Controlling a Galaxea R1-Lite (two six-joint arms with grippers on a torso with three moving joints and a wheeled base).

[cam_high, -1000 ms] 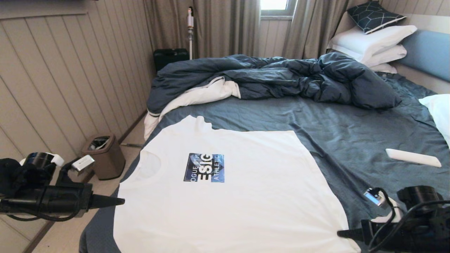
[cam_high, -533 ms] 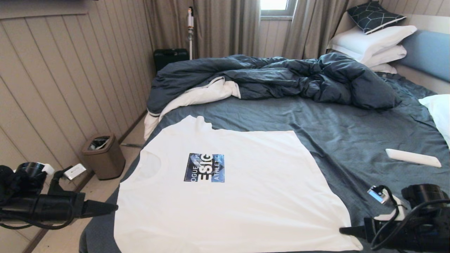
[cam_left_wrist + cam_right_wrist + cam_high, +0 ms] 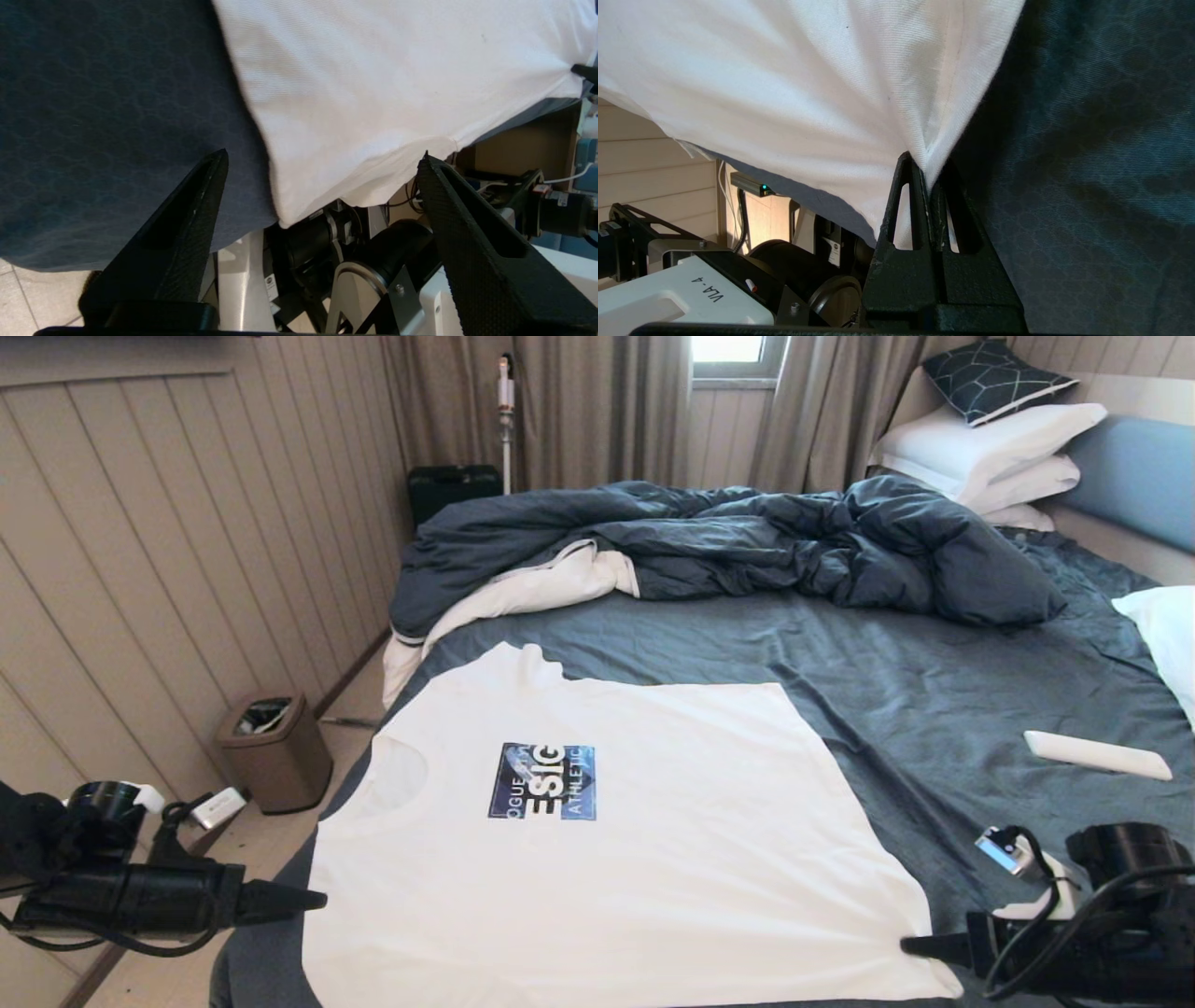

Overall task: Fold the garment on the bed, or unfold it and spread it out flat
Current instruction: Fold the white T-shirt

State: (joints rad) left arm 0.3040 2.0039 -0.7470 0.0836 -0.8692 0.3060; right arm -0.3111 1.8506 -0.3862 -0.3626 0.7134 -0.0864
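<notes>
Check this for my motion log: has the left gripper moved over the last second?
Yes. The left gripper has sunk: against the bin it sits lower in the head view than a second ago, beside the shirt edge.

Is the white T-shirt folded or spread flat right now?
Spread flat: the T-shirt lies open on the bed, print facing up, neckline visible.

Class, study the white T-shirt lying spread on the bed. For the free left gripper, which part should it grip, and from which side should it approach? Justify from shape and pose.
Probably the near left corner of the white T-shirt, approached from the bed's left edge. That corner overhangs slightly, so the open left gripper could close on it, mirroring the right gripper pinching the opposite corner.
</notes>
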